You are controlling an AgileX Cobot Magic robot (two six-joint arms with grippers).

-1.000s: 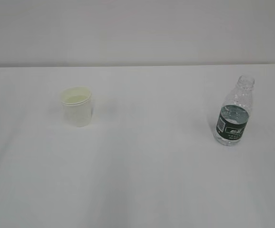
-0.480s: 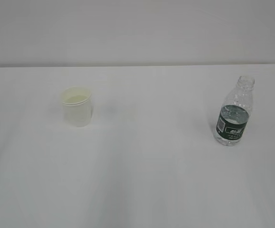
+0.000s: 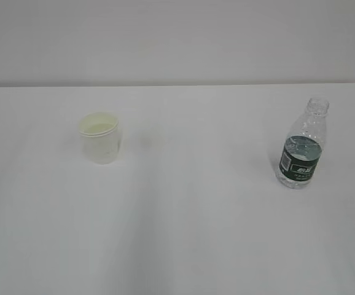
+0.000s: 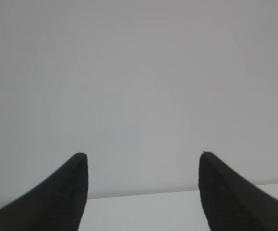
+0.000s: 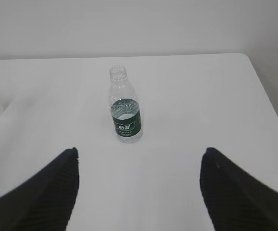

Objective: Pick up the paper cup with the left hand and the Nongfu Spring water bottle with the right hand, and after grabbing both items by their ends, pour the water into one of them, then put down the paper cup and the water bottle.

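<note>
Cup (image 3: 99, 136) and bottle (image 3: 302, 150) standing untouched on tabletop (image 3: 183, 233); reach starting. Left end effector (image 4: 143, 161) and right end effector (image 5: 139, 156) gaping empty; bottle at right's twelve o'clock.

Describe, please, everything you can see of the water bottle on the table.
The water bottle is small, clear, ribbed plastic with a dark green label band bearing white print. Its neck is open, with no cap. It stands upright on the white table, on the right side, well apart from the paper cup. Nothing touches it but the table; in the right wrist view it stands ahead of the open right claw.
</note>
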